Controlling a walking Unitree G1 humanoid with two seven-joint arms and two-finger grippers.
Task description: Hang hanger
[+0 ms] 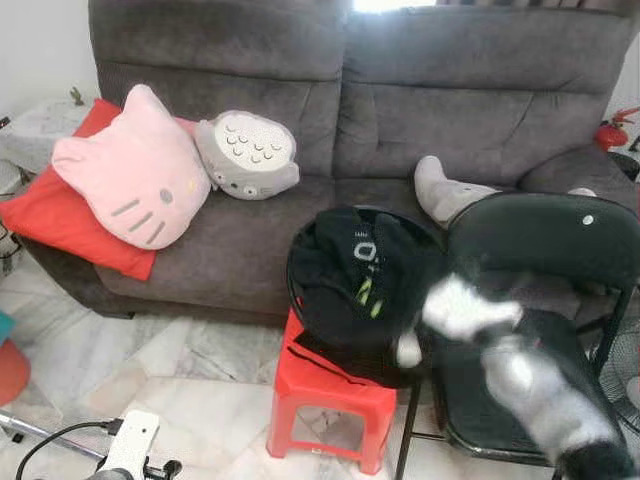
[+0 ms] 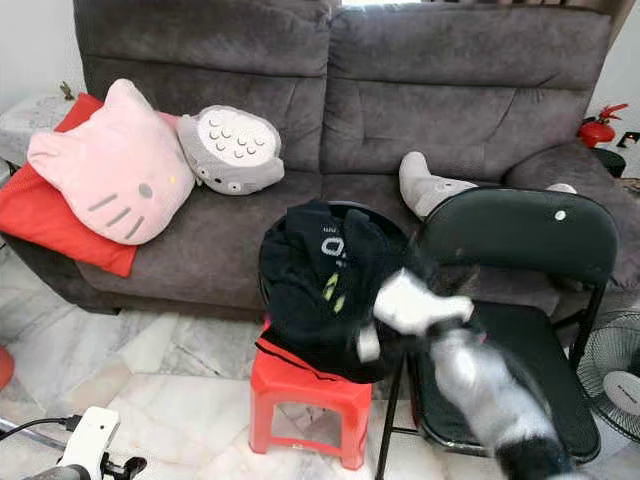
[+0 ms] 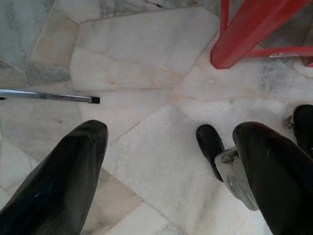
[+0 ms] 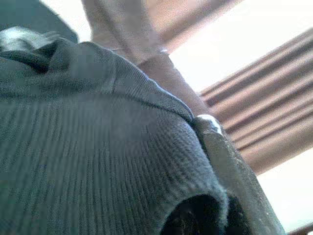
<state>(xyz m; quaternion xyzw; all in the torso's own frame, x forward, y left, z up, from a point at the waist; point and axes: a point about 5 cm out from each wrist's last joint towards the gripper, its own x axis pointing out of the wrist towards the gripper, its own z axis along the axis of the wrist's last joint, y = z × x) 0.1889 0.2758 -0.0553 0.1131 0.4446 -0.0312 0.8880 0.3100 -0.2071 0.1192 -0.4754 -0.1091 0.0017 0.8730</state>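
A heap of black clothes with white and green print fills a round black basket on a red plastic stool. My right arm, blurred by motion, reaches across the black folding chair, and my right gripper is at the right edge of the heap. In the right wrist view dark ribbed knit fabric lies close against the lens. My left gripper hangs low over the marble floor, open, with nothing between its fingers.
A grey sofa stands behind, bearing a pink cat cushion, a red cushion and a grey plush toy. A metal rod lies on the floor at the left. A fan stands at the far right.
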